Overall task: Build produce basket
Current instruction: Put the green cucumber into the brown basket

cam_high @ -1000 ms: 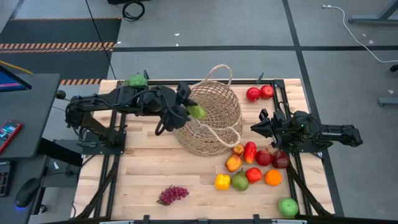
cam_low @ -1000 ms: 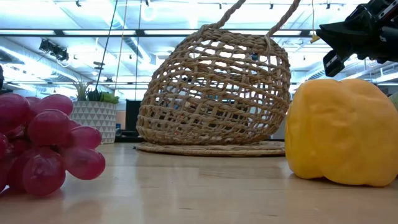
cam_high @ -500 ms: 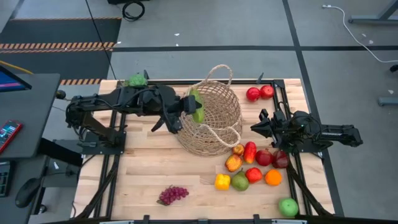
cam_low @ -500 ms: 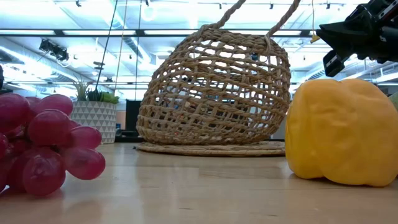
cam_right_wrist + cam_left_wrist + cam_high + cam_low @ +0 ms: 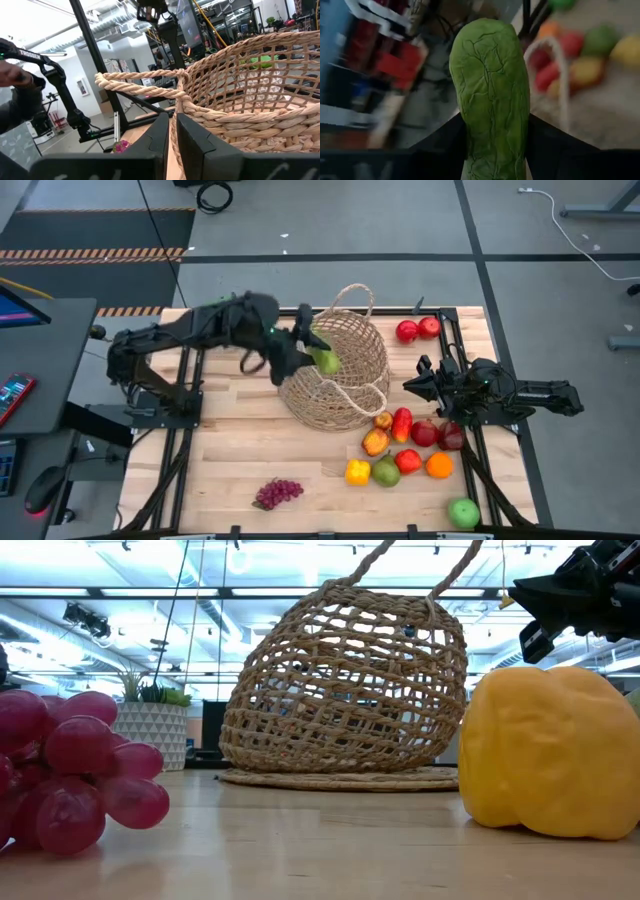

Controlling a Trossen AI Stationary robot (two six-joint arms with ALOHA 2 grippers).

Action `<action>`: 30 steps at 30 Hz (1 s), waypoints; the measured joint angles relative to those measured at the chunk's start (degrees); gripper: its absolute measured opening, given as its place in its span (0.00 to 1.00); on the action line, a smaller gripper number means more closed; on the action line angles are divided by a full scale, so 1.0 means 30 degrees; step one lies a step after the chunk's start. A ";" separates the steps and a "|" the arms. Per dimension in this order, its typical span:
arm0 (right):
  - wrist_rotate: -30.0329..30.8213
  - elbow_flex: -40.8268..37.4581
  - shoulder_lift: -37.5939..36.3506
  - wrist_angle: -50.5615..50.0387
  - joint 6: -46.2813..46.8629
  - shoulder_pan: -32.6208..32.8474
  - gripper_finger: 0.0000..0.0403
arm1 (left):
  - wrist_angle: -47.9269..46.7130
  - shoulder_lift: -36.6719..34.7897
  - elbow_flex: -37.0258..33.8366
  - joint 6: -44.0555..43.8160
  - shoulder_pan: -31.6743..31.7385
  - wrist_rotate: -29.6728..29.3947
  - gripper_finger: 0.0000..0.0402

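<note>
High view looks down at a slant on the whole surface (image 5: 240,450). Low view sits at surface level, facing the room. Both share the basket (image 5: 340,370), which the right wrist view sees close up.

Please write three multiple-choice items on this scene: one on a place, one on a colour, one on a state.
1. Where is the grape bunch?
A. in the basket
B. on the table near its front edge
C. in the right end effector

2. What colour is the vegetable in the left end effector?
A. green
B. purple
C. orange

3. How is the right end effector?
A. open around an apple
B. shut and empty
C. holding the pepper

1 B: it lies on bare wood.
2 A: the left wrist view shows it.
3 B: its fingers meet beside the basket.
</note>
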 joint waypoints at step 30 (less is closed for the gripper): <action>0.0000 -0.0004 -0.0007 0.0000 0.0006 0.0003 0.10 | 0.0823 0.2552 0.0000 -1.9892 0.6046 1.3151 0.42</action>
